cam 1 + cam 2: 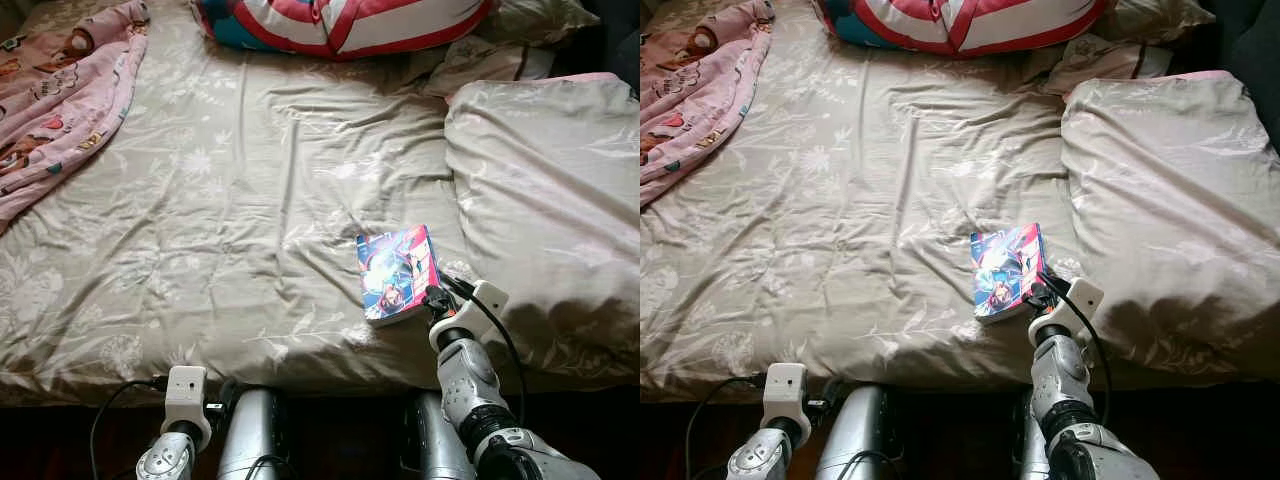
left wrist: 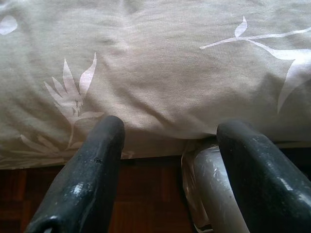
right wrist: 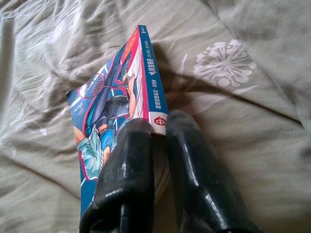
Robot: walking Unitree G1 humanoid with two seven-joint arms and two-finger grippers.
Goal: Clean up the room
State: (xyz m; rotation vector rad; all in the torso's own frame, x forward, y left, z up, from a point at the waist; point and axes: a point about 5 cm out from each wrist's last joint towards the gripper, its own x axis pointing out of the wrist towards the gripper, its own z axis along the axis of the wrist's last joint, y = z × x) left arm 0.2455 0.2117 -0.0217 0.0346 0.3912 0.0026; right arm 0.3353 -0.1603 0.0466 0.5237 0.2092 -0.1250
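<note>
So far the tidying looks barely begun, judging by what lies on the bed (image 1: 230, 220). A comic book (image 1: 398, 272) sits near the near edge of the bed, right of centre, just left of a large pillow (image 1: 545, 200) in the same floral cover. The right end effector (image 3: 160, 160) has closed its two black fingers on the book's near corner by the spine, one finger on the cover and the other under or beside the pages, so it is holding the book. The book seems slightly raised at that corner but mostly resting on the cover; whether it is fully lifted I cannot tell.

The left end effector (image 2: 167, 160) hangs low at the near left edge of the bed, its fingers wide apart and holding nothing, over the wooden floor (image 2: 146, 194).

Left to do, as I judge it: carry the book away, then deal with the pink patterned blanket (image 1: 60, 100) rumpled at the far left and the red, white and blue cushion (image 1: 340, 22) at the far side.
</note>
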